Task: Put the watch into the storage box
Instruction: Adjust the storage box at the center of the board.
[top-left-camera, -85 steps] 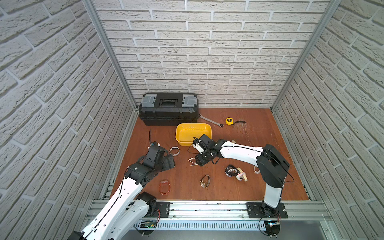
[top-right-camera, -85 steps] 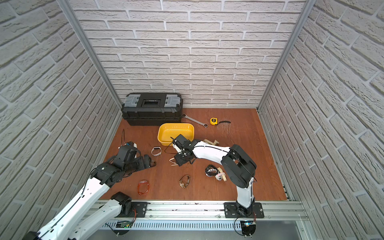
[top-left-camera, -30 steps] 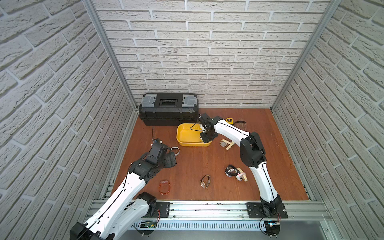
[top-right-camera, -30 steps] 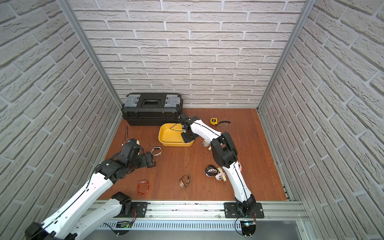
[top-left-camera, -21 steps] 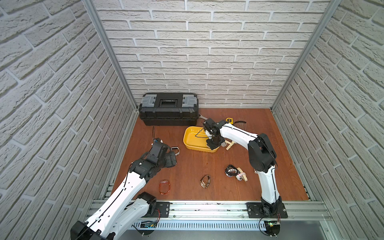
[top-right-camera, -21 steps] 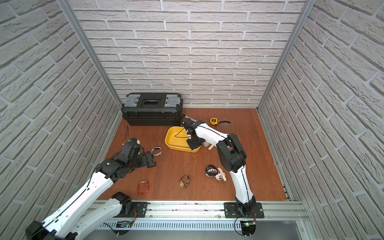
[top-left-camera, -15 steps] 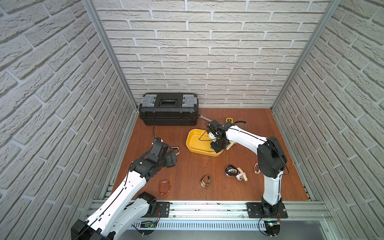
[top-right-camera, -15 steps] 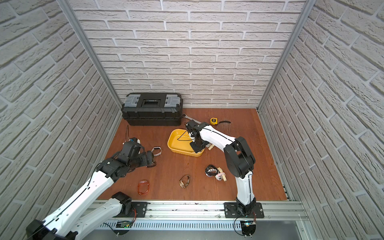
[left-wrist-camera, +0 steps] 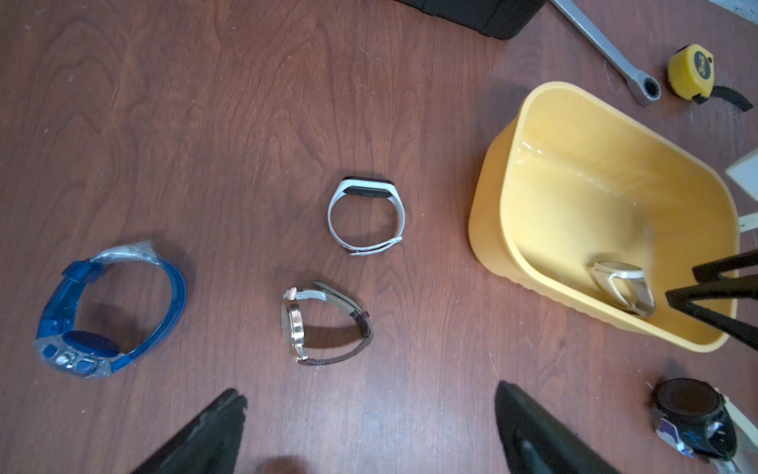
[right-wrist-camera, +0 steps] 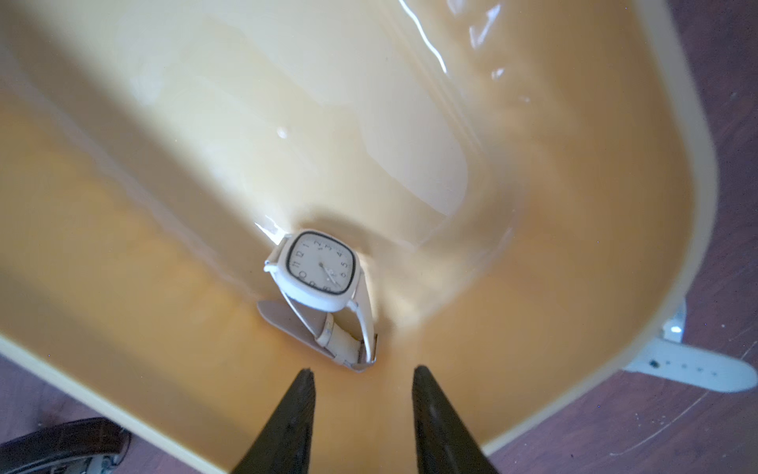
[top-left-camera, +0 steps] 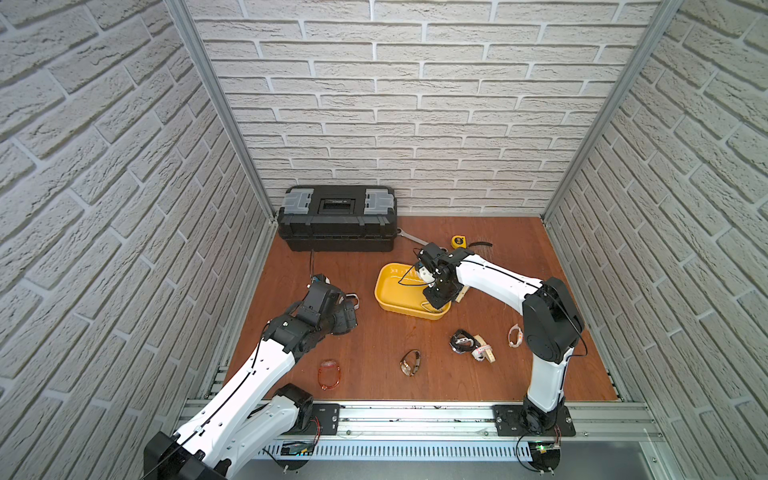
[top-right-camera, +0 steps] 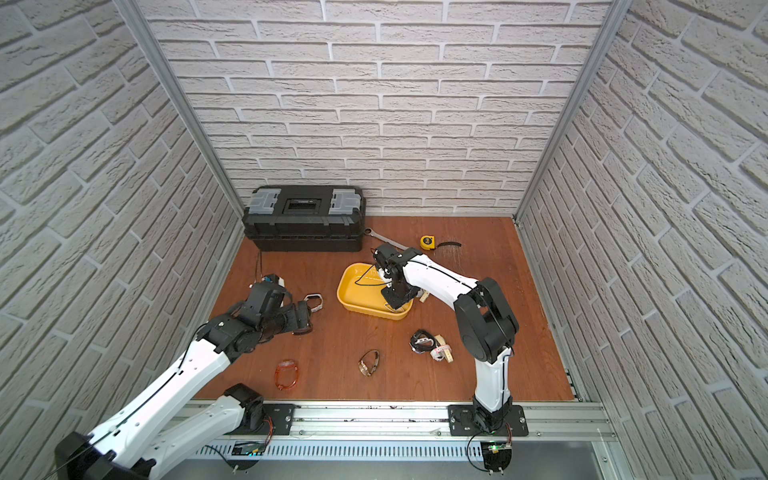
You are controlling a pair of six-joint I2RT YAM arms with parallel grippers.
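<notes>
Watch: lies on the floor of the storage box, at its near right corner, dial up, strap looped under it.

Left of the box: the left gripper is held low over the table, jaws spread wide, nothing between them. A white band is just beside it and an orange see-through watch lies nearer the rail. A black toolbox stands against the far wall. A brown-strap watch lies near of the box.

Right gripper: points down into the box, fingers parted, watch just past the tips and apart from them. The arm is bent at the elbow, forearm reaching left.

Right side: wrench and yellow tape measure far, black watch near.

Box is glossy yellow plastic with rounded corners. Watch case is a white rounded square on a pale strap. Table is red-brown wood grain.
</notes>
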